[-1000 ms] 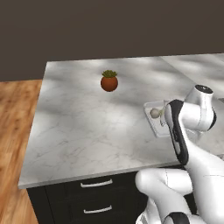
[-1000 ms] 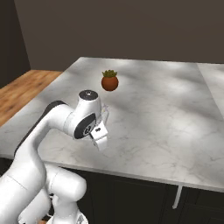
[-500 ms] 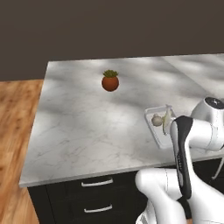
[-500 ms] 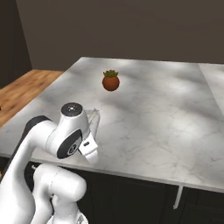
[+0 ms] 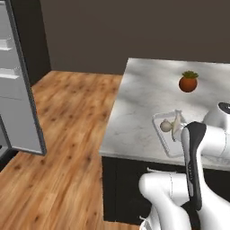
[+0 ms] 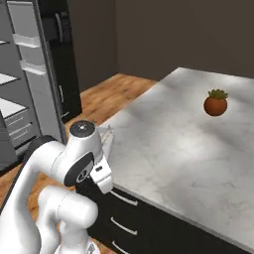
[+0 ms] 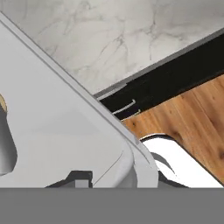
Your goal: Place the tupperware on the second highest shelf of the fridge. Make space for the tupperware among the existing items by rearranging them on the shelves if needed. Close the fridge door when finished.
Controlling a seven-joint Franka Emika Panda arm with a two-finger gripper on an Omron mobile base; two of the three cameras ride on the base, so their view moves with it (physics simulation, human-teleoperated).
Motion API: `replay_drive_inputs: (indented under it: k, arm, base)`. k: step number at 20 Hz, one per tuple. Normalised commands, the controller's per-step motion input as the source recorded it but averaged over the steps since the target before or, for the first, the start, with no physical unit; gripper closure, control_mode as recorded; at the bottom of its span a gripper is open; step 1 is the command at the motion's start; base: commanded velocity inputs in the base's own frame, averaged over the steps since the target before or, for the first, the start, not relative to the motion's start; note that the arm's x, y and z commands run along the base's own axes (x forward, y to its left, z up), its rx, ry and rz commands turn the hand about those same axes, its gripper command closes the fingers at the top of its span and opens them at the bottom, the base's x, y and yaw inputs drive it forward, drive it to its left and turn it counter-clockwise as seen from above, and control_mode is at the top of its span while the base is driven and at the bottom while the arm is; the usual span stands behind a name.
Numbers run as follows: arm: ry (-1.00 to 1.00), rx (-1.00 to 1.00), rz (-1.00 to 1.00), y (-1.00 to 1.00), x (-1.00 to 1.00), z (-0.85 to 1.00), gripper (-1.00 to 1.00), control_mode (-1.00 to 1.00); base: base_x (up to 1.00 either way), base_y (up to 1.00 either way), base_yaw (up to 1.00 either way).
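A: What's new, nearest first?

B: The gripper (image 7: 87,177) is clamped on the rim of the tupperware (image 5: 167,134); the box sits tight up against the hand, over the counter (image 5: 134,112) near its front edge; a pale lump shows through it.

A: And the surroundings?

B: Both base views have shifted wholesale since a second ago, so the base has moved, not the things; the pot (image 5: 188,82) stands on the counter further back; beyond the floor (image 5: 67,134) the open fridge door (image 5: 20,90) and white shelves (image 6: 11,106) have come into sight.

A: Meaning?

B: I'd judge the carry toward the fridge has begun; placing and closing remain.

A: Any writing?

B: None readable; no labels or brands.
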Motion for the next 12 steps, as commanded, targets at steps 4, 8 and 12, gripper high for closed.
replay_drive_inputs:
  k: [4,8,12]
  arm:
    - [0.0,0.0,0.0,0.0,0.0,0.0,1.0,1.0]
    - [0.0,0.0,0.0,0.0,0.0,0.0,1.0,1.0]
    - [0.0,0.0,0.0,0.0,0.0,0.0,1.0,1.0]
  base:
    - [0.0,0.97,0.74]
    - [0.35,0.99,0.59]
    - [0.98,0.72,0.39]
